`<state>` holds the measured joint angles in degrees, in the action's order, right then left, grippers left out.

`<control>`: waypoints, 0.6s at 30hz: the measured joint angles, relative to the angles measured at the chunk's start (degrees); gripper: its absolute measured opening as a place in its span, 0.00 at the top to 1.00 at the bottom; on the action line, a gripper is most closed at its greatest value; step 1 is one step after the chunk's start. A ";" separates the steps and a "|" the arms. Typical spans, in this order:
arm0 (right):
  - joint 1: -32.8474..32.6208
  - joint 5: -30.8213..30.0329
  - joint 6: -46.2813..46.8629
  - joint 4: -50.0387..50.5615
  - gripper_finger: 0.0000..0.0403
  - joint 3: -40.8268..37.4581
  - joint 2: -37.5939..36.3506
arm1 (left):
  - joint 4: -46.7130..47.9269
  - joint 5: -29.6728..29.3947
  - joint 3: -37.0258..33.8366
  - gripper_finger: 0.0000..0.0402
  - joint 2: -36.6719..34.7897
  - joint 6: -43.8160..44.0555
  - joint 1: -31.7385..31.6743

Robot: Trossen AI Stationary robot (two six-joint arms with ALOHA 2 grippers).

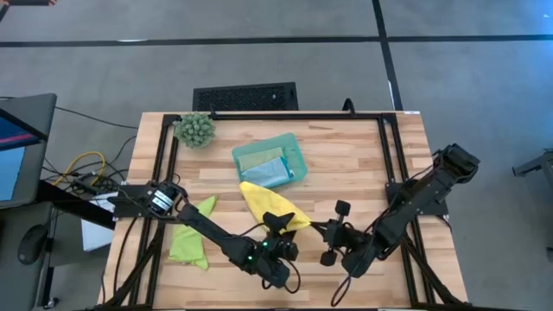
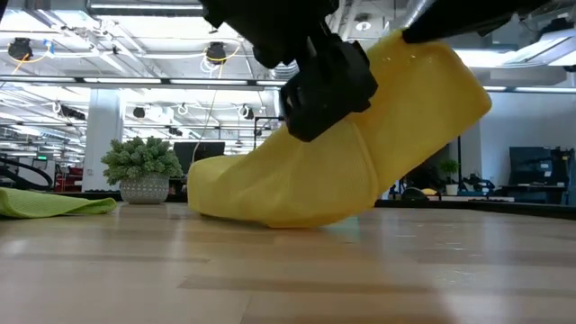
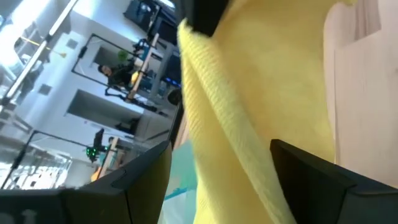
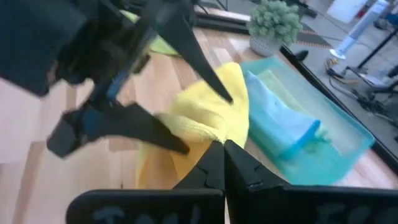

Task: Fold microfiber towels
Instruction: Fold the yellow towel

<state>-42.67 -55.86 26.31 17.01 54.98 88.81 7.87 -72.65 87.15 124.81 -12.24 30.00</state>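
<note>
Soft fuzzy yellow cloth (image 2: 360,153) with a ribbed edge, smooth pale wood table (image 1: 346,164) made of planks, shiny see-through teal plastic tray (image 4: 336,134), soft blue cloth (image 4: 277,118) inside it, matt black plastic fingers (image 3: 317,180), spiky green plant ball (image 1: 195,130)

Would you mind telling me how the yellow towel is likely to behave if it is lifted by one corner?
Probably floppy: the yellow towel already sags in soft curves where part of it is raised off the table. Likely light, since the raised part holds up from one pinched edge. Its fuzzy weave suggests it grips rather than slips.
</note>
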 joint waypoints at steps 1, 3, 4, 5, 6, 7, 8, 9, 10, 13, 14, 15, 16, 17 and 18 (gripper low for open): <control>-0.19 -0.24 0.95 0.97 0.97 0.00 -0.08 | 3.06 0.14 0.97 0.34 0.00 2.01 -0.06; -0.51 -0.41 2.15 2.10 0.97 0.00 -0.23 | 8.94 0.23 2.81 0.34 0.00 6.25 -0.35; -0.61 -0.55 2.23 2.32 0.97 0.00 -0.26 | 12.24 0.45 3.76 0.34 0.00 8.49 -0.55; -0.77 -0.87 2.22 2.33 0.97 0.00 -0.26 | 15.87 0.97 4.73 0.35 0.00 11.09 -0.72; -0.88 -1.21 2.23 2.35 0.97 0.00 -0.26 | 19.34 2.00 5.65 0.36 0.00 13.65 -0.95; -1.01 -1.26 2.23 2.35 0.97 0.00 -0.26 | 22.18 3.58 6.44 0.37 0.00 15.88 -1.25; -1.18 -1.26 2.23 2.38 0.97 0.00 -0.26 | 24.81 5.72 7.11 0.39 0.00 18.10 -1.65; -1.27 -1.26 2.23 2.46 0.97 0.00 -0.26 | 27.69 7.70 7.76 0.41 0.00 20.26 -2.04; -1.29 -1.26 2.23 2.50 0.97 0.00 -0.26 | 30.60 9.26 8.46 0.43 0.00 22.31 -2.43; -1.23 -1.26 2.25 2.60 0.97 0.00 -0.26 | 36.70 10.71 9.83 0.52 -0.07 27.01 -3.07; -1.23 -1.26 2.25 2.71 0.97 0.00 -0.26 | 37.92 10.69 9.90 0.55 -0.09 27.89 -3.13; -1.23 -1.26 2.25 2.70 0.96 0.00 -0.26 | 38.74 10.49 9.90 0.59 -0.09 28.11 -3.13; -1.23 -1.27 2.25 2.70 0.96 0.00 -0.26 | 39.27 10.50 9.90 0.62 -0.09 28.22 -3.03; -1.25 -1.26 2.25 2.70 0.97 0.00 -0.26 | 39.72 10.51 9.90 0.66 -0.21 28.21 -2.99; -1.25 -1.26 2.25 2.72 0.97 0.00 -0.26 | 39.76 10.82 9.90 0.69 -0.34 28.03 -2.95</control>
<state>-43.92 -57.12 28.56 19.73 54.98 88.55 47.64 -61.83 97.06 124.47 15.79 27.05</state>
